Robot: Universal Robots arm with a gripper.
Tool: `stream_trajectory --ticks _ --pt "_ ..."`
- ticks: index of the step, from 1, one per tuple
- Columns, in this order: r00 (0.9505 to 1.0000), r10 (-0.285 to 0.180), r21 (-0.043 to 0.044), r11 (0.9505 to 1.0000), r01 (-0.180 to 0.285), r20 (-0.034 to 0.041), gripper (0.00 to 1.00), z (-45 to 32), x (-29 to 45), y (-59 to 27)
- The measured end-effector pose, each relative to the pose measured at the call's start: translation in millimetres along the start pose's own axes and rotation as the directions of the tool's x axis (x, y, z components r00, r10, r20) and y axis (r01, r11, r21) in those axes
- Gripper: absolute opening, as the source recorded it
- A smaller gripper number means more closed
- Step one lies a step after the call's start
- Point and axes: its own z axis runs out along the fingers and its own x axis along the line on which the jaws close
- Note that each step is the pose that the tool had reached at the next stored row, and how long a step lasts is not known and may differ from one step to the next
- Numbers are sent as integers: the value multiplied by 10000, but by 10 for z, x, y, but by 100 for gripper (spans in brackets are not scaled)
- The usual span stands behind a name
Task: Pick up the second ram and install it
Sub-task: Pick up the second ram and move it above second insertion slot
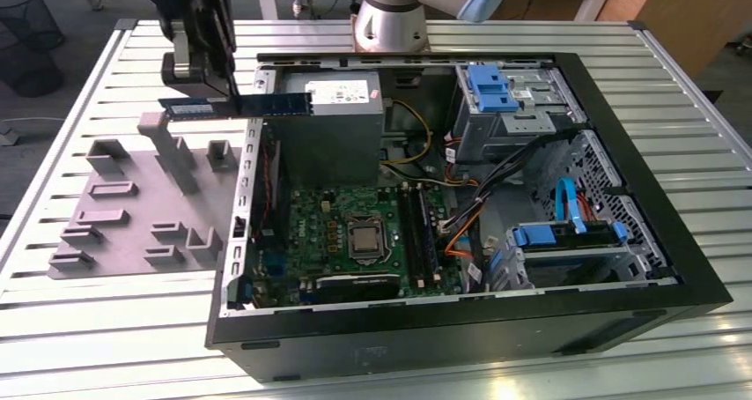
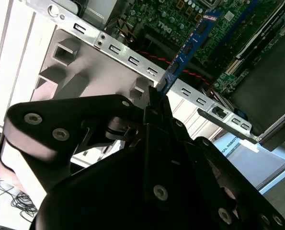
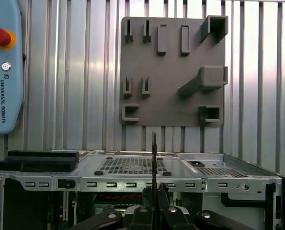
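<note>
The second ram (image 1: 276,105) is a thin, dark circuit-board stick. It hangs level in the air, above the open computer case's wall on the exterior view's left. My black gripper (image 1: 231,100) is shut on it near its middle. In the second wrist view the ram (image 2: 188,45) sticks out past the gripper (image 2: 156,98) toward the green motherboard (image 2: 180,14). It appears edge-on in the first wrist view, where the ram (image 3: 154,153) rises from the gripper (image 3: 154,191). The long black memory slots (image 1: 417,233) lie on the motherboard (image 1: 341,215), well below the stick.
A grey fixture plate (image 1: 129,206) with raised blocks lies on the slatted table beside the case (image 1: 470,329). Inside the case are a grey power supply (image 1: 341,122), cables and blue drive brackets (image 1: 488,87). A pendant with a red button (image 3: 1,67) lies on the table.
</note>
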Motion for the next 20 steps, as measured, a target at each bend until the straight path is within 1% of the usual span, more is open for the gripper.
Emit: stream_trajectory --ticks 3,9,13,20 --pt "10000 0 -1 10000 0 0 14 0 0 -20" --pt "10000 0 0 10000 0 0 14 0 0 -23" --pt "10000 1 -1 10000 -1 -1 14 0 0 -40" --pt "10000 0 -1 10000 0 0 14 0 1 -127"
